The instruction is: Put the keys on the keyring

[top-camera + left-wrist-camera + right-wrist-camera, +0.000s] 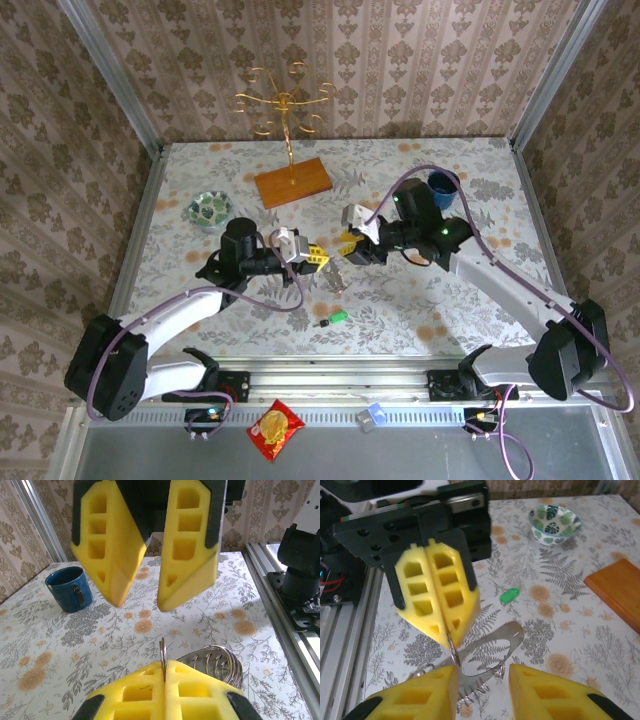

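On the near side of the wooden base (291, 182), the left gripper (318, 258) is clamped tight on the edge of the keyring (492, 645). The right gripper (482, 672) faces it, jaws parted, gripping nothing. A green key (338, 318) lies farther from the base, toward the arms.

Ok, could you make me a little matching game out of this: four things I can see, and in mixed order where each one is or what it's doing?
Things:
1. blue cup
2. patterned bowl
3. green key
4. left gripper

Places or states:
A. shut on the keyring
B. lying loose near the front edge of the table
C. on the table's left side
D. on the table's far right

Pairs: 1-D, 2-C, 3-B, 4-A
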Robot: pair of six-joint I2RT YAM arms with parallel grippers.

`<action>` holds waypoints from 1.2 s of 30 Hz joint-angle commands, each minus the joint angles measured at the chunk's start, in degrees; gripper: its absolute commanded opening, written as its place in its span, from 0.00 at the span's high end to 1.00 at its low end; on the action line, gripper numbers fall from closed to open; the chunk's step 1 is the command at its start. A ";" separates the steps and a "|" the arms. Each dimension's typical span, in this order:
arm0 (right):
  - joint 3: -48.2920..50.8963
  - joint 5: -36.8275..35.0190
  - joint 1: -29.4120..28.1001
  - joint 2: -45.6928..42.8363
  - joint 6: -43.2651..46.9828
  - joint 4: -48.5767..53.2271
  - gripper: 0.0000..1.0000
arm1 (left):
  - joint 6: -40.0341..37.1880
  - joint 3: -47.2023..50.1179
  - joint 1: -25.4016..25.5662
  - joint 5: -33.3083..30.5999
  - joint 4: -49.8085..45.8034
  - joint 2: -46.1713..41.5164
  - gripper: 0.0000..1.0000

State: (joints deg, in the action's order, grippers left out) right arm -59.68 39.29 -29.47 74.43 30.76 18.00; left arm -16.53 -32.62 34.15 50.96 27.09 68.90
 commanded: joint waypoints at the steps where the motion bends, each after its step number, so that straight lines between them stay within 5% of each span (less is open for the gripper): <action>1: 5.69 4.41 0.90 -1.48 -6.85 -13.03 0.67 | 3.79 1.36 0.39 0.37 9.46 0.59 1.00; 18: 8.37 8.24 -0.54 2.01 -10.56 -20.02 0.67 | 9.41 4.42 0.39 -0.81 20.35 1.84 1.00; 22: 8.09 8.41 -0.67 2.47 -10.72 -20.45 0.75 | 10.32 5.11 0.39 -1.25 22.42 1.98 1.00; 27: 7.39 8.95 -0.68 2.56 -10.61 -20.10 0.98 | 10.83 5.64 0.39 -1.42 23.27 2.11 1.00; 29: 6.47 9.22 -0.67 2.47 -9.75 -18.33 1.00 | 11.00 5.52 0.39 -2.04 22.74 2.11 1.00; 32: 4.61 8.37 -0.76 1.86 -7.12 -13.85 1.00 | 9.97 4.81 0.21 -3.23 19.67 1.50 0.84; 36: -0.11 3.99 -1.61 2.05 -0.67 -2.94 1.00 | 4.51 2.46 0.21 -3.26 10.52 0.14 0.82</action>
State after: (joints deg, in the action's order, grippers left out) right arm -55.31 45.76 -30.35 76.84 24.62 7.03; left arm -8.03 -27.66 34.11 47.70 43.66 70.65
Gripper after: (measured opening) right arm 0.052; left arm 0.179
